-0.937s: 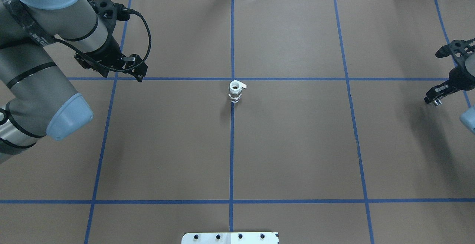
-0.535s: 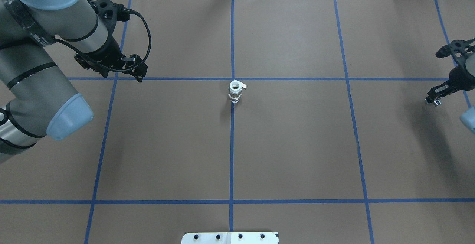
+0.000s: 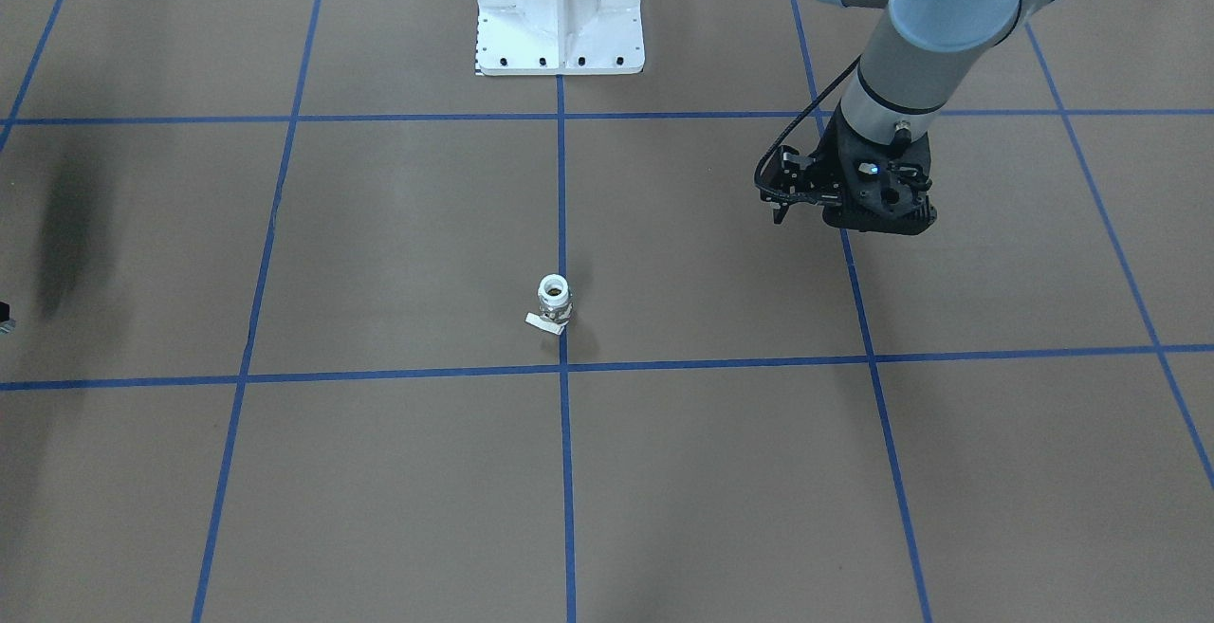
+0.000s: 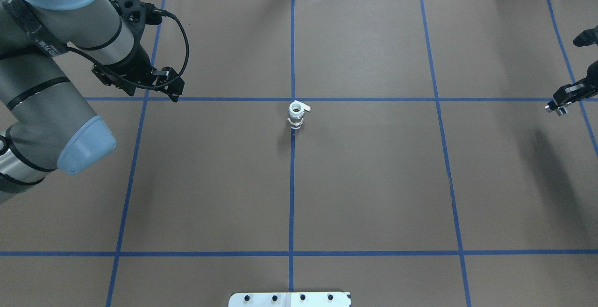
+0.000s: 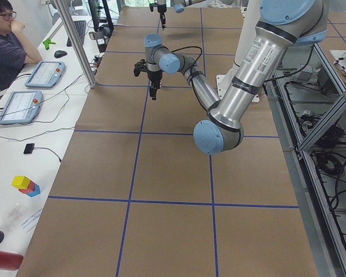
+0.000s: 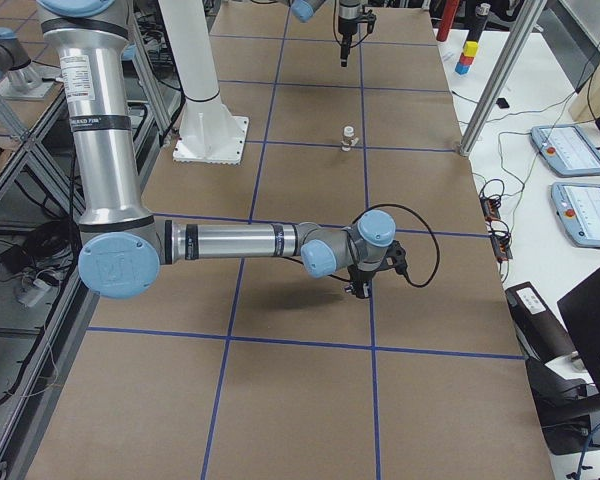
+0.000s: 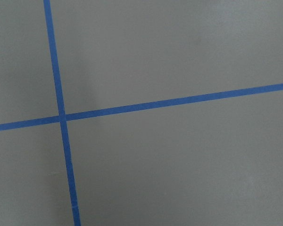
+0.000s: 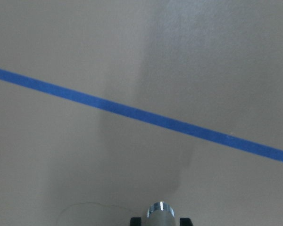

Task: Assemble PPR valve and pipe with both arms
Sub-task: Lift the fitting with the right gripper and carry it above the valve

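- The PPR valve stands upright in the middle of the brown tabletop. It sits on a blue line, just beside the spot where two blue lines cross.
- Its white round collar is on top, with the open hole facing up. Its middle is silvery, and a small flat white handle sticks out from its side.
- Both hands are well apart from the valve, one out to each side.
- The right hand is far out at the right edge of the tabletop, up in the air, with its shadow on the brown paper below.
- The right hand holds the pipe. In the right wrist view, the little shiny silvery piece sits with a black fingertip close on each side.
- The left hand hangs over the left side of the tabletop, above another crossing of blue lines, and points down.
- The left wrist view shows only brown paper and two crossing blue lines. The left hand is wide open.
- The white stand is bolted at the robot's edge of the tabletop, in line with the valve.
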`<act>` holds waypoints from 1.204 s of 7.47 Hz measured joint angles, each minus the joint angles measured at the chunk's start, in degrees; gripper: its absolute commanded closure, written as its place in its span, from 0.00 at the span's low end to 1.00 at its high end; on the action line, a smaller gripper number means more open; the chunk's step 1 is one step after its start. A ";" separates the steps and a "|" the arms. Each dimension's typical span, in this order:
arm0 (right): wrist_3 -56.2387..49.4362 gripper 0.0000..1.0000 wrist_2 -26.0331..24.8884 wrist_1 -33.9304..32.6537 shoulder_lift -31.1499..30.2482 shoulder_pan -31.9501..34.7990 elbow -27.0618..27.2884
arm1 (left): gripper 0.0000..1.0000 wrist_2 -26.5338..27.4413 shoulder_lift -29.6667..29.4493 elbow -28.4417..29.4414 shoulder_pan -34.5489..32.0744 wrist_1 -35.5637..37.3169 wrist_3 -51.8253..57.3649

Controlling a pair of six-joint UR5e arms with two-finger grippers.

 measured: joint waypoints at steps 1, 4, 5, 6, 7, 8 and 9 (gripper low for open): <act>0.04 1.00 0.20 -6.48 3.56 0.83 1.41 | 0.00 0.05 -0.01 0.00 -0.48 0.04 1.00; 5.37 1.00 0.17 -23.87 16.90 -0.08 3.98 | 0.00 -0.01 3.85 0.27 -6.48 0.08 14.68; 13.44 1.00 0.25 -25.61 19.84 -2.44 5.75 | 0.00 -0.21 5.50 0.71 -8.73 -0.15 18.62; 24.30 1.00 0.16 -26.29 22.86 -5.90 7.77 | 0.00 -0.53 6.91 1.23 -10.26 -0.42 21.47; 35.27 1.00 -0.46 -26.54 25.97 -9.77 9.28 | 0.00 -0.70 7.97 1.52 -11.10 -0.57 23.26; 44.36 1.00 -1.78 -26.69 29.37 -13.62 9.83 | 0.00 -0.80 8.58 1.78 -11.49 -0.66 24.15; 51.48 1.00 -3.60 -26.82 33.02 -17.34 9.32 | 0.00 -0.86 8.85 2.18 -11.63 -0.72 24.61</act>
